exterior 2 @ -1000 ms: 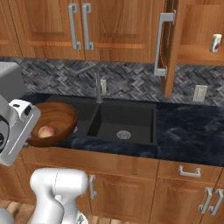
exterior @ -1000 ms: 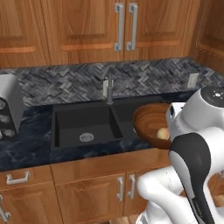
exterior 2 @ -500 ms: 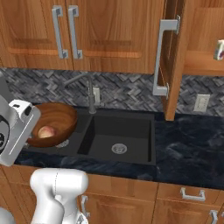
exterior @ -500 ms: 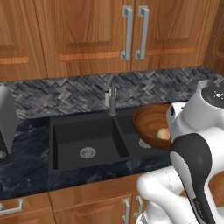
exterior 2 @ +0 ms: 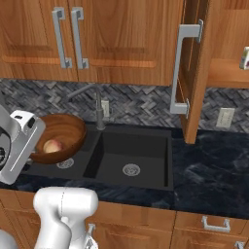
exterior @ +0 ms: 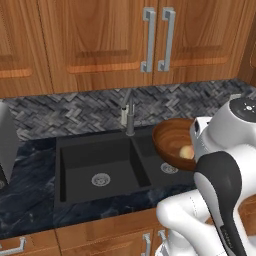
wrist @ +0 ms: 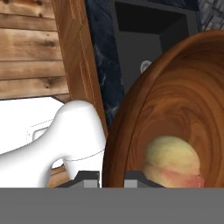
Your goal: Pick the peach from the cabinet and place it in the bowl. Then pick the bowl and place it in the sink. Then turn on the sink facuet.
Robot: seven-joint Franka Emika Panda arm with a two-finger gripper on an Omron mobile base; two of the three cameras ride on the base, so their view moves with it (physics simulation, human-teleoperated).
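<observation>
The peach (wrist: 173,161) lies inside the bowl (wrist: 175,109), low against its inner wall, with its pale yellow side up and a pink part at the bottom. In the left base view the peach (exterior: 186,152) is a small light spot in the bowl (exterior: 172,142), and in the right base view the peach (exterior 2: 52,146) rests near the lower edge of the bowl (exterior 2: 61,136).

The bowl is held up and tilted above the sink (exterior: 100,165); it hangs over the basin on the robot's side, the right basin in the left base view and the left one in the right base view. A round silver drain (exterior 2: 64,164) shows just under the bowl's edge.

The gripper (wrist: 110,177) holds the bowl by its rim: in the hand view the wooden rim passes between the two dark finger tips, so the jaws are pinching the bowl's wall.

The sink facuet (exterior: 129,114) stands upright behind the sink, at the middle, near the bowl but not touching it; its thin spout (exterior 2: 80,91) points out to the side.

The cabinet (exterior 2: 214,63) is on the right in the right base view, its door (exterior 2: 192,73) standing open with the long silver handle (exterior 2: 181,70) toward the camera. A small white container (exterior 2: 244,57) stands on its shelf.
</observation>
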